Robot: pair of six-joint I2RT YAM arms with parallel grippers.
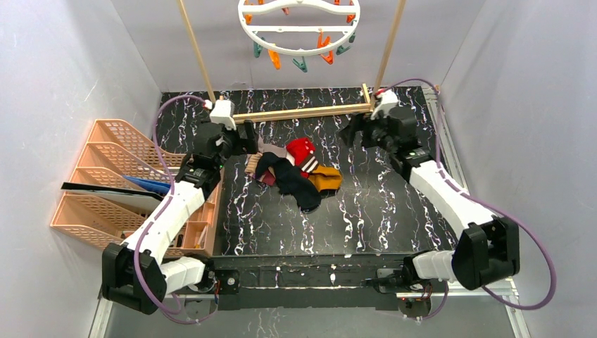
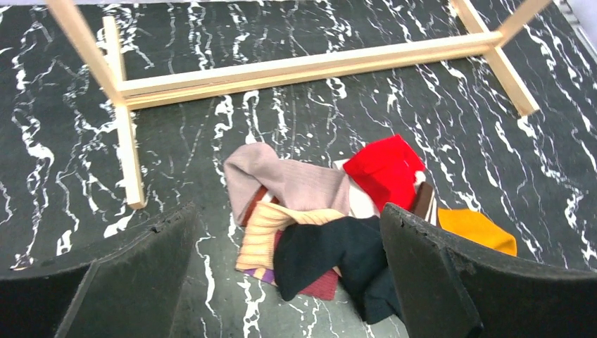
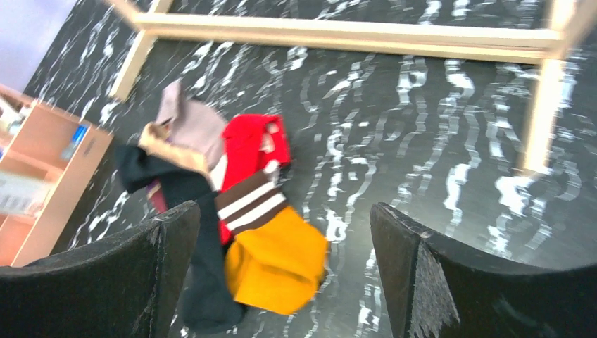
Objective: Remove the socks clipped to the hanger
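The socks (image 1: pixel 299 172) lie in a loose pile on the black marbled table, none on the hanger. The round white hanger (image 1: pixel 298 29) hangs at the top with bare orange and teal clothespins (image 1: pixel 301 65). My left gripper (image 1: pixel 248 137) is open and empty, just left of the pile and above it. The left wrist view shows its open gripper (image 2: pixel 288 211) over the grey-beige sock (image 2: pixel 281 179), red sock (image 2: pixel 384 169) and navy sock (image 2: pixel 338 250). My right gripper (image 1: pixel 350 134) is open and empty to the right of the pile. The right wrist view shows its open gripper (image 3: pixel 280 211) above the mustard sock (image 3: pixel 278 264).
The wooden rack frame (image 1: pixel 303 111) lies across the back of the table, with two posts rising to the hanger. Stacked orange plastic trays (image 1: pixel 105 176) stand along the left edge. Grey walls enclose the left, right and back.
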